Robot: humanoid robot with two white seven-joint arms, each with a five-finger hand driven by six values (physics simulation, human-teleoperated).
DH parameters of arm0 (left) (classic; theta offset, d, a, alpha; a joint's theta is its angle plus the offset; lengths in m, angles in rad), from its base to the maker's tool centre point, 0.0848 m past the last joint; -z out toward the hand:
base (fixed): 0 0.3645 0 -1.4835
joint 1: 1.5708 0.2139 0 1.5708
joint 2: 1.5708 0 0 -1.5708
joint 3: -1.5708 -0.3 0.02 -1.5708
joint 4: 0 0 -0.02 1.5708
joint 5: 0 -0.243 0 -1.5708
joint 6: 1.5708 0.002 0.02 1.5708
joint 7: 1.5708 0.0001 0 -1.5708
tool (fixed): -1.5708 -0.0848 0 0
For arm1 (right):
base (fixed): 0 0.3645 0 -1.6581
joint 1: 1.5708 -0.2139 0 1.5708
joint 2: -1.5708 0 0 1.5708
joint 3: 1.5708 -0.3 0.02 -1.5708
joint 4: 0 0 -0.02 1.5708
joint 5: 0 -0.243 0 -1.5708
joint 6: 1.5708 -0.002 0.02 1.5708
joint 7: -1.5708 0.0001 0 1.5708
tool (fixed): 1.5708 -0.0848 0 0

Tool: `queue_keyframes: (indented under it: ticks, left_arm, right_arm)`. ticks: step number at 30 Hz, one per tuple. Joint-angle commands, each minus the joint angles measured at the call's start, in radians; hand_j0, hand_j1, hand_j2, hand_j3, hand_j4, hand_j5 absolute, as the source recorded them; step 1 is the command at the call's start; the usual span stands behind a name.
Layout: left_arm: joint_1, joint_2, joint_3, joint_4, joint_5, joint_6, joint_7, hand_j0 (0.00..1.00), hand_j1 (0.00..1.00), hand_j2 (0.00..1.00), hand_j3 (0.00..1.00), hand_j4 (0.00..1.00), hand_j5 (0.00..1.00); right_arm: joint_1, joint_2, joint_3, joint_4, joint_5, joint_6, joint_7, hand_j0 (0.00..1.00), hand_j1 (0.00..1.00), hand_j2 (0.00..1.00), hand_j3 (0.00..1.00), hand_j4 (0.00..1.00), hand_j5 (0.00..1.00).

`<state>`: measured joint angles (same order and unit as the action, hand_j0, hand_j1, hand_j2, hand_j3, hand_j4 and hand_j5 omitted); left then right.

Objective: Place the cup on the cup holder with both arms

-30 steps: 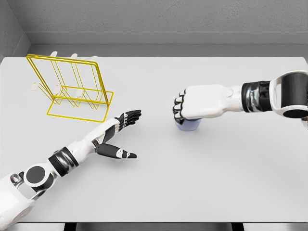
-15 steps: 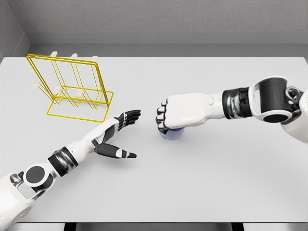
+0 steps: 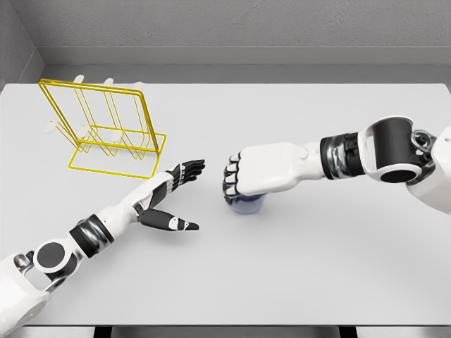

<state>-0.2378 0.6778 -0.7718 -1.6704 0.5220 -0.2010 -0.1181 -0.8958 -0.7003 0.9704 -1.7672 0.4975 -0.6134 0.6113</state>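
1. Now the right hand (image 3: pixel 252 177) sits near the middle of the table (image 3: pixel 317 267), its fingers (image 3: pixel 231 184) curled down over the cup (image 3: pixel 247 204), which it grips from above.
2. Only the lower part of the pale bluish cup shows beneath the palm; whether it touches the table or hangs just above it cannot be told.
3. Compared with a second ago, the right hand and cup have shifted clearly to the left, from right of centre to about the centre of the table; half a second ago they were already most of the way there, so the latest shift is small.
4. The right forearm now stretches further in from the right edge, and more of the black elbow joint is in view than before.
5. The left hand (image 3: pixel 171 199) lies low over the table to the left of the cup, fingers spread and relaxed, thumb pointing right, holding nothing; it has hardly moved across the three moments.
6. A narrow gap of bare table separates the left fingertips from the right knuckles, narrower than a second ago.
7. The yellow wire cup holder (image 3: pixel 106 127) stands at the far left of the table, well apart from the cup, unchanged in place.
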Motion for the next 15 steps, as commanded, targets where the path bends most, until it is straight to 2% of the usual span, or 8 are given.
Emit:
queue_keyframes:
  ticks: [1, 7, 12, 15]
  left_arm:
    - [0.000, 0.000, 0.000, 0.001, 0.003, 0.000, 0.000, 1.00, 1.00, 1.00, 1.00, 1.00, 1.00]
    - [0.000, 0.000, 0.000, 0.000, 0.003, -0.002, 0.000, 1.00, 1.00, 1.00, 1.00, 1.00, 1.00]
    - [0.000, 0.000, 0.000, 0.001, 0.003, -0.002, 0.000, 1.00, 1.00, 1.00, 1.00, 1.00, 1.00]
    - [0.000, 0.000, 0.000, 0.001, 0.003, 0.000, 0.000, 1.00, 1.00, 1.00, 1.00, 1.00, 1.00]
  right_arm:
    - [0.000, -0.001, 0.001, 0.000, -0.005, 0.003, 0.000, 0.99, 0.99, 0.99, 0.99, 0.99, 0.99]
    - [0.000, -0.011, -0.016, 0.000, -0.004, 0.003, 0.000, 1.00, 1.00, 1.00, 1.00, 1.00, 1.00]
    - [0.000, -0.031, -0.157, 0.002, -0.011, 0.003, 0.000, 1.00, 1.00, 1.00, 1.00, 1.00, 1.00]
    - [0.011, -0.071, -0.265, 0.002, -0.034, 0.003, 0.000, 1.00, 1.00, 1.00, 1.00, 1.00, 1.00]
